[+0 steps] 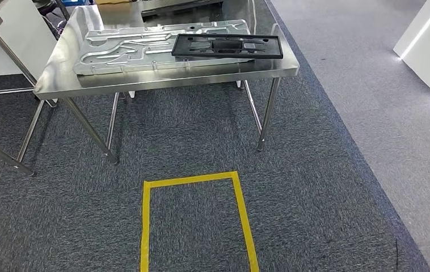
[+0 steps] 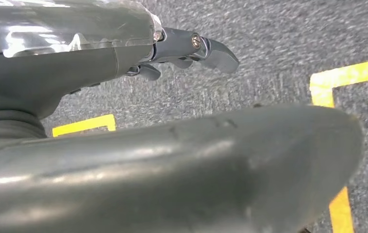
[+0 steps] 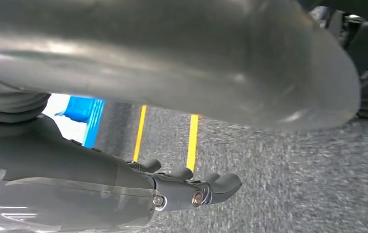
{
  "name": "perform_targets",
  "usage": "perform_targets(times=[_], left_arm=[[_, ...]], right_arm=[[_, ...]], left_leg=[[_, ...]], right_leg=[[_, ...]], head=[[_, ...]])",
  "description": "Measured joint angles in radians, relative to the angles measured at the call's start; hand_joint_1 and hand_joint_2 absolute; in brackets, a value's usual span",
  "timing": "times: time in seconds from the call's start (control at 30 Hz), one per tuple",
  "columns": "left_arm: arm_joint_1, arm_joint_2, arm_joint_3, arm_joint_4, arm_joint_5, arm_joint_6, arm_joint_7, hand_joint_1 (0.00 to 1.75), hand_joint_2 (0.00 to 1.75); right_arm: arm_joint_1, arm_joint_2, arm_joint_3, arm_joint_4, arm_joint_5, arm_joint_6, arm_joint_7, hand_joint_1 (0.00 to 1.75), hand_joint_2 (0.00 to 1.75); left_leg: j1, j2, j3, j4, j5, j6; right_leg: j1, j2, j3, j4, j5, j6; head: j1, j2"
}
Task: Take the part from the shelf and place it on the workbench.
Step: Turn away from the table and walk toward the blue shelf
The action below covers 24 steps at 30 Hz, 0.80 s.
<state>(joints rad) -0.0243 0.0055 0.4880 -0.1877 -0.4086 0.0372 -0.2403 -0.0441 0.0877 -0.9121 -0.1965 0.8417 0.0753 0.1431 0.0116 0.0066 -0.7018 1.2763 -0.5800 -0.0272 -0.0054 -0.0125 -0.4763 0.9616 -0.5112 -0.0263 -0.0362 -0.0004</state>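
Head view looks down on a steel bench (image 1: 161,79) standing on grey carpet (image 1: 315,187), and the scan runs left to right: first a white table (image 1: 8,39) with thin metal legs at the far left edge, then the bench top, where a large silver stamped panel (image 1: 127,48) lies flat across most of the surface. On the right part of that panel sits the part (image 1: 227,46), a long black plastic frame, lying flat with its right end reaching close to the bench's right edge. Below the bench, a yellow tape rectangle (image 1: 195,215) marks the carpet, and further right a lighter grey strip of floor (image 1: 383,85) runs past a white block (image 1: 428,39) with a lit edge. Over at the left wrist view, the left hand (image 2: 187,51) hangs over the carpet, its dark fingers (image 2: 218,53) loosely curved and apart from the thumb, holding nothing, with yellow tape behind it. Right wrist view shows the same story: the right hand (image 3: 192,187) over carpet, fingers (image 3: 225,184) lightly curled side by side, clear of the thumb and holding nothing, two yellow lines and something blue (image 3: 82,109) beyond.
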Motion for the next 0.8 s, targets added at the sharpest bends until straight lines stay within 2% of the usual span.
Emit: perform_targets(times=[0.03,0.07,0.13,0.17,0.2,0.27,0.33,0.37,0.4,0.47,0.5,0.53,0.57,0.6,0.63,0.67,0.7,0.77,0.8], left_arm=[[0.0,0.0,0.0,0.0,-0.001,-0.003,0.0,0.0,0.0],[0.0,0.0,-0.001,0.0,-0.003,-0.004,0.0,0.0,0.0],[0.0,0.0,-0.001,0.0,-0.005,-0.005,0.0,0.0,0.0],[-0.001,0.001,-0.001,0.0,-0.006,-0.004,0.0,0.0,0.0],[-0.001,0.002,-0.001,0.0,-0.006,-0.004,0.0,0.0,0.0],[-0.001,0.002,-0.001,0.0,-0.006,-0.003,0.0,0.0,0.0],[-0.001,0.002,-0.001,0.0,-0.005,-0.002,0.0,0.0,0.0],[-0.001,0.002,-0.001,0.0,-0.004,-0.001,-0.001,0.0,0.0],[-0.001,0.002,-0.001,0.0,-0.002,0.0,-0.002,0.0,0.0],[0.001,0.002,-0.001,0.0,-0.001,0.001,-0.003,0.0,0.0],[0.002,0.002,-0.001,0.0,-0.001,0.001,-0.004,0.0,0.44],[0.002,0.002,-0.001,0.0,-0.001,0.001,-0.005,0.0,0.87],[0.003,0.001,-0.001,0.0,-0.001,0.001,-0.007,0.0,1.31],[0.003,0.001,-0.001,0.0,-0.001,0.001,-0.008,0.0,1.75],[0.002,0.001,0.0,0.0,0.0,0.001,-0.009,0.0,1.75],[0.001,0.002,0.001,0.0,0.001,0.001,-0.01,0.0,1.75],[0.0,0.003,0.004,0.0,0.005,0.001,-0.011,0.0,1.75],[-0.001,0.005,0.01,0.0,0.012,0.001,-0.014,0.0,1.75],[-0.001,0.004,0.012,0.0,0.015,0.001,-0.014,0.0,1.75]], right_arm=[[0.0,0.002,0.0,0.0,0.0,0.0,0.0,0.0,1.75],[0.0,0.003,0.0,0.0,-0.001,0.0,0.0,0.0,1.75],[0.0,0.005,0.0,0.0,-0.003,-0.002,-0.003,0.0,1.75],[0.0,0.007,0.0,0.001,-0.005,-0.004,-0.005,0.0,1.75],[-0.001,0.009,0.0,0.001,-0.007,-0.006,-0.007,0.0,1.75],[-0.002,0.012,-0.001,0.002,-0.01,-0.009,-0.009,0.0,1.75],[-0.004,0.011,-0.001,0.002,-0.012,-0.011,-0.011,0.0,1.75],[-0.005,0.011,-0.002,0.002,-0.012,-0.012,-0.012,0.0,1.75],[-0.005,0.01,-0.002,0.002,-0.012,-0.013,-0.014,0.0,1.75],[-0.003,0.01,-0.003,0.002,-0.013,-0.013,-0.019,0.0,1.75],[-0.002,0.01,-0.003,0.002,-0.014,-0.014,-0.02,0.0,1.75],[-0.001,0.01,-0.004,0.002,-0.014,-0.017,-0.021,0.0,1.75],[0.001,0.009,-0.004,0.002,-0.013,-0.022,-0.02,0.0,1.75],[0.002,0.008,-0.004,0.002,-0.012,-0.029,-0.016,0.0,1.75],[0.002,0.008,-0.004,0.002,-0.011,-0.035,-0.012,0.0,1.75],[0.001,0.009,-0.004,0.002,-0.009,-0.039,-0.007,0.0,1.31],[0.0,0.01,-0.004,0.002,-0.007,-0.041,-0.005,0.0,1.31],[-0.001,0.012,-0.004,0.003,-0.002,-0.039,-0.007,0.0,1.31],[-0.001,0.012,-0.004,0.003,0.001,-0.036,-0.009,0.0,1.75]], left_leg=[[0.0,0.0,0.004,0.016,0.001,0.001],[0.0,0.0,0.029,-0.011,0.019,0.004],[-0.004,0.0,0.12,-0.152,0.071,0.019],[-0.006,0.0,0.16,-0.219,0.087,0.027],[-0.01,0.0,0.185,-0.264,0.093,0.033],[-0.014,0.001,0.194,-0.289,0.092,0.04],[-0.009,0.001,0.193,-0.302,0.1,0.05],[-0.005,0.002,0.192,-0.309,0.106,0.056],[-0.002,0.002,0.191,-0.314,0.111,0.06],[-0.002,0.003,0.183,-0.315,0.115,0.065],[-0.002,0.003,0.18,-0.313,0.116,0.065],[-0.002,0.003,0.177,-0.311,0.117,0.065],[-0.001,0.002,0.175,-0.308,0.117,0.065],[0.001,0.001,0.173,-0.302,0.116,0.063],[0.002,0.0,0.17,-0.294,0.113,0.06],[0.001,-0.002,0.165,-0.282,0.106,0.054],[-0.002,-0.003,0.16,-0.272,0.1,0.049],[-0.006,-0.005,0.154,-0.26,0.093,0.039],[-0.005,-0.005,0.154,-0.262,0.096,0.037]], right_leg=[[0.002,0.0,-0.006,0.003,0.003,0.0],[0.005,0.0,-0.01,0.006,0.004,0.0],[0.009,0.0,-0.013,0.011,0.005,0.0],[0.011,0.0,-0.015,0.012,0.006,0.003],[0.012,0.0,-0.017,0.014,0.008,0.007],[0.012,0.0,-0.024,0.015,0.013,0.017],[0.013,0.001,-0.028,0.02,0.009,0.029],[0.013,0.004,-0.038,0.04,-0.008,0.034],[0.011,0.006,-0.06,0.085,-0.037,0.039],[0.004,0.01,-0.128,0.224,-0.106,0.048],[0.0,0.011,-0.159,0.286,-0.126,0.053],[-0.005,0.01,-0.172,0.312,-0.125,0.06],[-0.012,0.01,-0.165,0.3,-0.106,0.068],[-0.019,0.01,-0.136,0.244,-0.071,0.078],[-0.028,0.01,-0.097,0.17,-0.035,0.087],[-0.033,0.013,-0.064,0.104,-0.011,0.09],[-0.036,0.016,-0.042,0.058,0.001,0.087],[-0.034,0.022,-0.035,0.036,0.0,0.074],[-0.033,0.021,-0.036,0.037,-0.001,0.07]], head=[[0.0,0.0],[0.0,0.0],[0.0,0.0],[0.0,0.0],[0.0,0.0],[0.0,0.0],[0.0,0.0],[0.0,0.0],[0.0,0.0],[0.0,0.0],[0.0,0.0],[0.0,0.0],[0.0,0.0],[0.0,0.0],[0.0,0.0],[0.0,0.0],[0.0,0.0],[0.0,0.0],[0.0,0.0]])
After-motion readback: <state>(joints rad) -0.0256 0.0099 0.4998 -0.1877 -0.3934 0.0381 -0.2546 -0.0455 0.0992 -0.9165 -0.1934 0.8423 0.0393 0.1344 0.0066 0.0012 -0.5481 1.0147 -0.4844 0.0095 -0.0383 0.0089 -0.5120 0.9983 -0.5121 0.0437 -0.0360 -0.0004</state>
